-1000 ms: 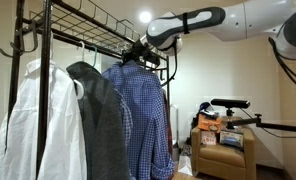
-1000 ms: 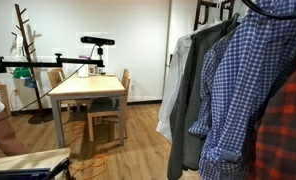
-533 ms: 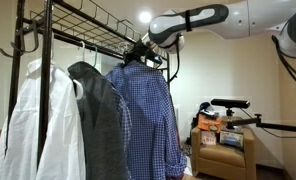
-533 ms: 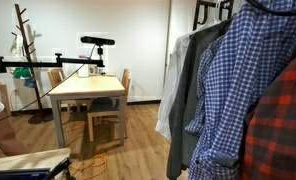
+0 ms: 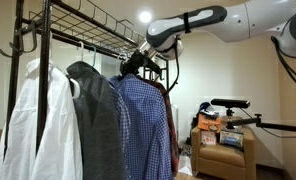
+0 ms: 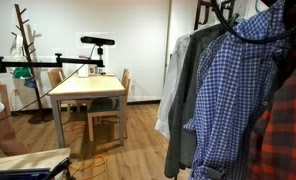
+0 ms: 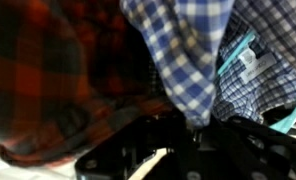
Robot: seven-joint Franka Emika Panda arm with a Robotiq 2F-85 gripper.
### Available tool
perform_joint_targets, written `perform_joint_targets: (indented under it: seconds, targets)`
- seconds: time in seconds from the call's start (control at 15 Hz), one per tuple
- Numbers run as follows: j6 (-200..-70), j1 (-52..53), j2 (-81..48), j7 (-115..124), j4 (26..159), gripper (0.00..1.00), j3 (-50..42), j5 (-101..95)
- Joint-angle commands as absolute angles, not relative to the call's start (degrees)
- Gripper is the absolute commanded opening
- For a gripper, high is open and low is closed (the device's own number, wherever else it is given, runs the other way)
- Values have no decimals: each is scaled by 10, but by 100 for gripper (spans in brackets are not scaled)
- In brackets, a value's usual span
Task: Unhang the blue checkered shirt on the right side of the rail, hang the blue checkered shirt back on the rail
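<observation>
The blue checkered shirt (image 5: 143,125) hangs in the row under the rail (image 5: 103,44), pressed against a grey shirt (image 5: 98,115). It also shows in an exterior view (image 6: 228,90), tilted, with its collar up by the rack top. My gripper (image 5: 138,62) is at the shirt's collar just below the rail. In the wrist view the dark jaws (image 7: 193,135) are closed around a fold of the blue checked cloth (image 7: 183,45). I cannot see the hanger hook clearly.
A white shirt (image 5: 38,120) hangs at the far end of the row. A dark red plaid shirt (image 6: 288,140) hangs right beside the blue one. A wooden table (image 6: 88,90) with chairs, a camera tripod (image 6: 98,42) and an armchair holding boxes (image 5: 220,140) stand nearby.
The gripper has moved mainly down. The blue checkered shirt has swung with it and now hangs narrower and tilted, uncovering more of the red plaid shirt.
</observation>
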State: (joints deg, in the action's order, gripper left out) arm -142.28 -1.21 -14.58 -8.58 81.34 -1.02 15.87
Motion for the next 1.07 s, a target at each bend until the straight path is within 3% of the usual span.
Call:
perform_joint_targets:
  seconds: [0.0,0.33,0.4,1.0]
  targets:
    - [-1387,-15,-97,-78,889,8,-15,159]
    - [-1346,-21,-23,-68,995,9,-12,137]
    - [-1368,-21,-81,-81,928,9,-10,149]
    - [-1391,-16,-51,-69,982,9,-10,140]
